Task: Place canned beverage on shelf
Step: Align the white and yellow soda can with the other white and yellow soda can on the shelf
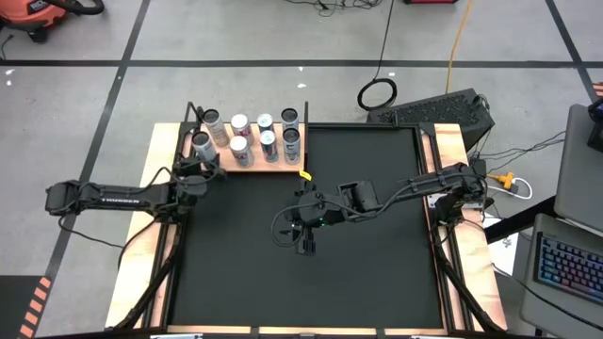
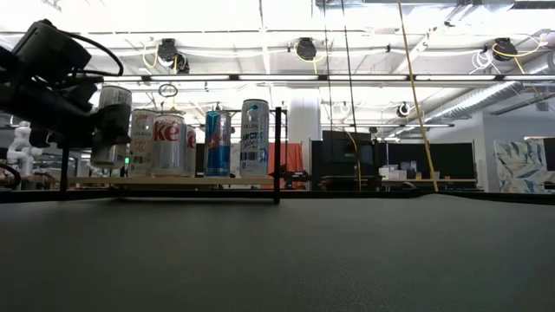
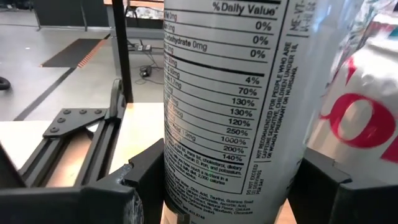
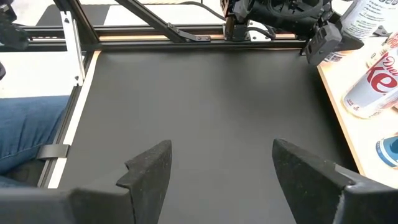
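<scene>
My left gripper (image 1: 201, 160) is at the left end of the shelf (image 1: 247, 166), and its two dark fingers (image 3: 144, 180) sit on either side of a tall silver can (image 3: 233, 106), one pressed to each flank, so I am gripping that can. The left wrist view is filled with its nutrition label, and the can stands upright between my fingers. From table height the can (image 2: 111, 126) appears at the left end of the row, with my gripper wrapped around it, its base close to the light-wood board; I cannot tell whether it rests on the wood or hangs just above it. Beside it, a red-and-white can (image 3: 360, 112) stands very near on the shelf. From above, the shelf holds other cans (image 1: 267, 137) in two short rows, all upright, between thin black uprights at the corners. The shelf lies along the far edge of the black mat (image 1: 311, 254). My right gripper (image 1: 306, 229) hovers over the middle of the mat, well apart from the shelf, its fingers (image 4: 149, 171) spread wide with only bare mat between them, holding nothing. At the edge of the right wrist view, a person's leg in blue jeans (image 4: 28, 134) shows beyond the table frame.
</scene>
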